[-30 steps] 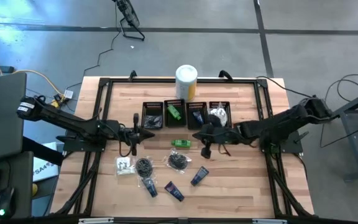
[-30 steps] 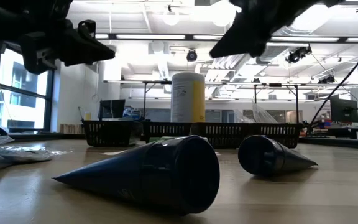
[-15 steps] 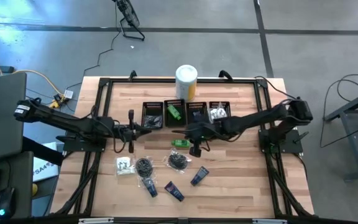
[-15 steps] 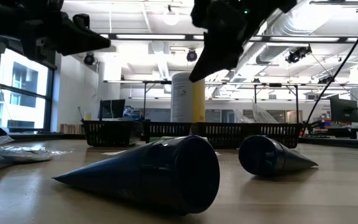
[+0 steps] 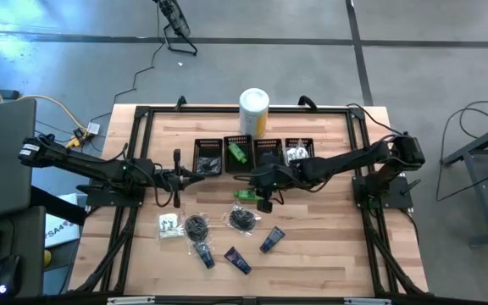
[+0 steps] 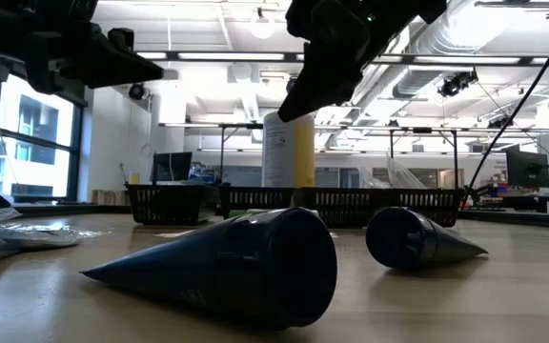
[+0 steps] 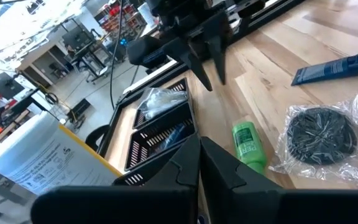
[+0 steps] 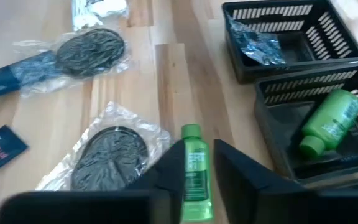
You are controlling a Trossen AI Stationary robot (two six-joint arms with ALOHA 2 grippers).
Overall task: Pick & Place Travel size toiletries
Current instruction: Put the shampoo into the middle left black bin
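A bright green bottle [image 5: 246,195] lies flat on the wooden table in front of the bins. My right gripper [image 8: 199,149] is open and hangs above it, and the bottle [image 8: 196,167] shows between its fingers, untouched. The left wrist view shows this gripper [image 7: 209,65] pointing down, clear of the table. My left gripper [image 5: 196,175] is shut and empty, held above the table left of the bins. Two black bagged bundles [image 5: 196,225] [image 5: 244,219], a clear sachet [image 5: 169,225] and three dark blue tubes [image 5: 203,254] [image 5: 237,260] [image 5: 271,240] lie nearer the front edge.
Four black mesh bins [image 5: 283,145] stand in a row at mid-table. They hold a bagged item, a green bottle [image 5: 237,153], a blue tube and a white sachet [image 5: 295,155]. A white-and-yellow canister [image 5: 254,108] stands behind them. Bare wood lies to the right of the loose items.
My right gripper has moved slightly toward the table's left edge. It now hangs open over the green bottle on the table. The items on the table have stayed put.
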